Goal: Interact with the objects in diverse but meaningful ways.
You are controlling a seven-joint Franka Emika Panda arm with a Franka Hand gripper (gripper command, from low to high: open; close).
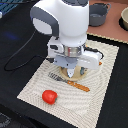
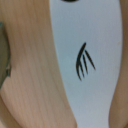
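Note:
A red tomato [image 1: 48,96] lies on the striped beige placemat [image 1: 35,85] near its front corner. My gripper [image 1: 71,74] hangs low over a round wooden plate [image 1: 80,76] in the middle of the mat. Its fingers are mostly hidden by the hand, but they are open. The wrist view is a very close look at a wooden surface [image 2: 30,75] with a white shape [image 2: 90,35] on it that bears a dark pronged mark [image 2: 84,61]. The carton, the yellow packet and the tube are out of view.
A wooden-handled fork [image 1: 58,77] lies on the mat in front of the plate. A grey pot [image 1: 98,14] stands at the back and a bowl [image 1: 124,19] at the exterior view's right edge. A black cable [image 1: 15,62] runs along the dark table.

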